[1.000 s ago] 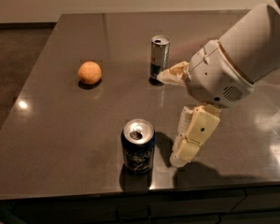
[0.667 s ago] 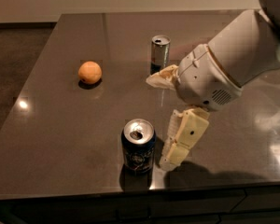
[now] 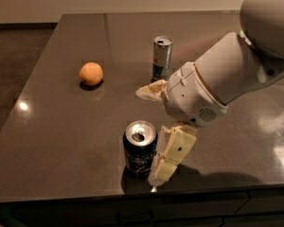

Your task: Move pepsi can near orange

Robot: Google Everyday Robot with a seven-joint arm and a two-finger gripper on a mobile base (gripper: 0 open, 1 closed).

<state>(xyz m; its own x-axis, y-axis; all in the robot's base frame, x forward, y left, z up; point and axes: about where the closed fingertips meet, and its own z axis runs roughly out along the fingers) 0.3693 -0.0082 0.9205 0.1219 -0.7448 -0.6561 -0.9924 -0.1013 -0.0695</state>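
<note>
The pepsi can (image 3: 139, 148) is a short dark navy can with an open silver top, standing upright near the table's front edge. The orange (image 3: 91, 73) lies far off to its back left. My gripper (image 3: 147, 137) is open, reaching in from the right. Its near finger (image 3: 171, 153) hangs right against the can's right side. Its far finger (image 3: 150, 91) points left above the table behind the can. The can is not gripped.
A taller slim silver-and-blue can (image 3: 162, 57) stands at the back centre, just behind the far finger. The dark table (image 3: 57, 126) ends in a front edge just below the pepsi can. My white arm (image 3: 236, 74) covers the right side.
My arm and gripper have moved left toward the pepsi can; the near finger now sits right beside it. The cans and the orange have not moved.
</note>
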